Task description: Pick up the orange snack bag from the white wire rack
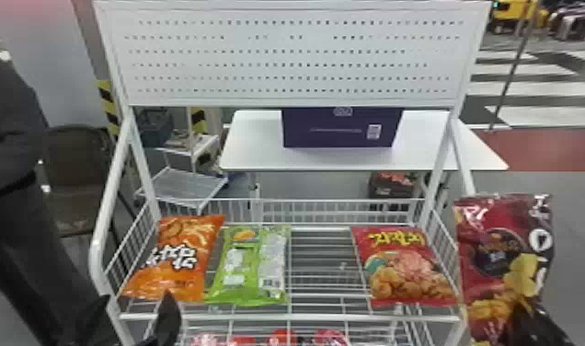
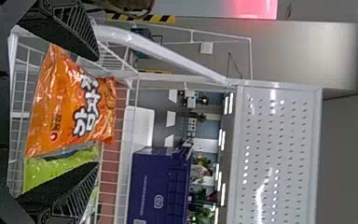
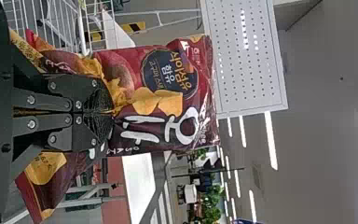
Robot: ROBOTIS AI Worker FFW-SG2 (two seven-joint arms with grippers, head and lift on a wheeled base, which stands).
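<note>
Orange plastic snack bag (image 1: 174, 257) lies lower left on white wire rack (image 1: 305, 317), just beyond the nearer left black tool (image 1: 137, 299), spread wide, empty | long axis points away | right black tool (image 3: 111, 112) grips maroon chip bag (image 1: 494, 253) | one orange, one green (image 1: 245, 271), one red bag (image 1: 404, 271) racked

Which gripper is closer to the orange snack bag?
Left. The left gripper is at the near edge of the orange snack bag, jaws apart; the right gripper holds a dark red chip bag past the rack's right side.
</note>
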